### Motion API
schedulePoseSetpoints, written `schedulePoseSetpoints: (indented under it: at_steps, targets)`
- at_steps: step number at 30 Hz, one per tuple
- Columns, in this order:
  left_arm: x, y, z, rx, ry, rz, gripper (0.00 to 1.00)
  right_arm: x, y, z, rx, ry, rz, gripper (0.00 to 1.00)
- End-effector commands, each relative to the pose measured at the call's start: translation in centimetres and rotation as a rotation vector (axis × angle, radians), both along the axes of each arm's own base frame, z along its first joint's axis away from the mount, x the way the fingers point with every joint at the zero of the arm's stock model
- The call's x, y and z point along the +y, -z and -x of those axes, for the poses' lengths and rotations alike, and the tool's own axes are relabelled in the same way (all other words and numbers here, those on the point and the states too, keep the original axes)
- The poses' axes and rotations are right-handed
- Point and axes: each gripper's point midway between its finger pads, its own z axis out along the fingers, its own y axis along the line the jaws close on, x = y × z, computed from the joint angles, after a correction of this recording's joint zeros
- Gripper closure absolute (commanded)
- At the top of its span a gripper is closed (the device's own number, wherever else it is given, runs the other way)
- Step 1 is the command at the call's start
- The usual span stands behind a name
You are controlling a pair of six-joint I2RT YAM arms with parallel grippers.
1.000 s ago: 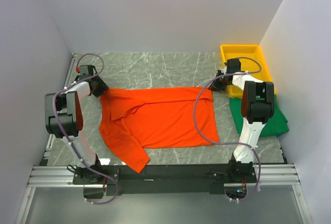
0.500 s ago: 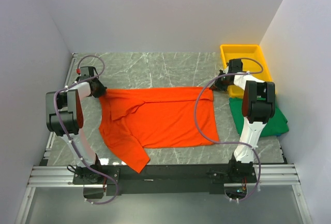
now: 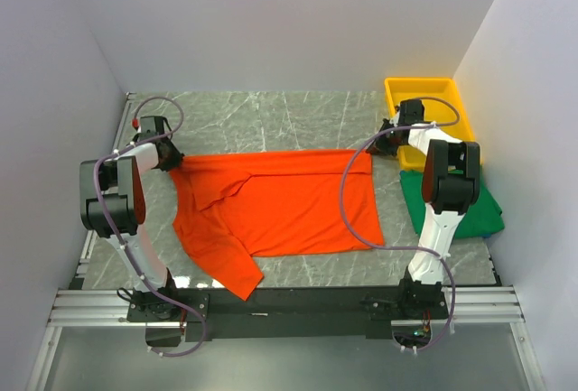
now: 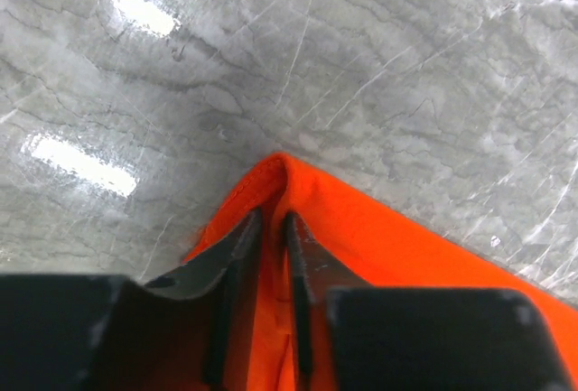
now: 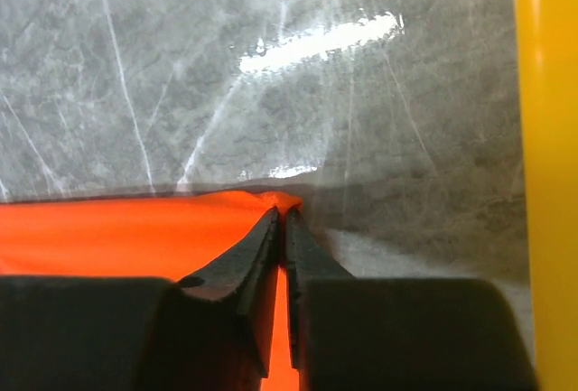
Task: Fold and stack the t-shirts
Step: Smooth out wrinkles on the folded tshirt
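The orange-red t-shirt (image 3: 280, 201) lies spread across the middle of the marble table, one sleeve hanging toward the near edge. My left gripper (image 3: 173, 162) is slightly open around its far left corner; the left wrist view shows the orange cloth (image 4: 406, 246) between the jaws (image 4: 271, 219). My right gripper (image 3: 379, 151) is shut on the shirt's far right corner, cloth (image 5: 135, 237) bunched at the jaw tips (image 5: 281, 217). The dark green t-shirt (image 3: 483, 209) lies folded at the right, partly hidden under my right arm.
A yellow plastic tray (image 3: 452, 93) stands at the far right corner, its wall showing in the right wrist view (image 5: 546, 138). White walls close in the table on the left, back and right. Grey marble table (image 3: 271, 116) lies bare behind the shirt.
The shirt's far edge has moved slightly back. The left gripper has shifted a little left and toward the near edge.
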Motion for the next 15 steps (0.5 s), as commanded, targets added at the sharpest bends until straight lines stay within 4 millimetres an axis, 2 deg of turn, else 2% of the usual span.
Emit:
schedulePoseSetpoints:
  at_steps: [1,2,4,6,7,9,10,11,12,13,14,15]
  targets:
    - [1.3,-2.3,-0.8,-0.049,-0.019,-0.066,0.72,-1.0,-1.1,-1.4,-0.049,-0.003,0.041,0.83]
    - [1.2,-2.6,-0.9,-0.055,-0.019,-0.068,0.66,-1.1,-1.3,-1.3,-0.054,-0.002,0.050,0.80]
    - [1.3,-3.9,-0.9,-0.082,-0.025,-0.075,0.61,-1.3,-1.8,-1.1,-0.060,0.003,0.065,0.69]
    - [1.5,-5.0,-0.9,-0.102,-0.034,-0.084,0.52,-1.6,-3.2,-1.1,-0.089,0.015,0.091,0.63]
    - [1.6,-6.0,-0.7,-0.113,-0.040,-0.088,0.50,-1.7,-4.6,-1.1,-0.118,0.020,0.101,0.62]
    - [1.9,-7.2,-0.4,-0.129,-0.057,-0.103,0.41,-1.9,-5.5,-0.7,-0.137,0.040,0.118,0.60]
    - [2.0,-8.9,-0.3,-0.163,-0.064,-0.109,0.37,-1.9,-6.1,-0.5,-0.151,0.046,0.124,0.59]
    - [1.9,-9.3,0.2,-0.164,-0.072,-0.109,0.29,-1.8,-7.8,-0.3,-0.187,0.049,0.129,0.58]
    - [2.1,-9.9,0.5,-0.174,-0.081,-0.114,0.26,-1.4,-7.9,0.2,-0.193,0.046,0.132,0.58]
    - [2.0,-11.5,0.9,-0.203,-0.087,-0.117,0.24,-1.1,-9.3,0.5,-0.226,0.054,0.131,0.58]
    - [1.9,-12.3,1.1,-0.215,-0.095,-0.119,0.19,-0.7,-9.6,1.0,-0.235,0.050,0.123,0.58]
    - [1.8,-12.6,1.8,-0.200,-0.097,-0.122,0.17,0.2,-9.1,1.9,-0.230,0.035,0.110,0.57]
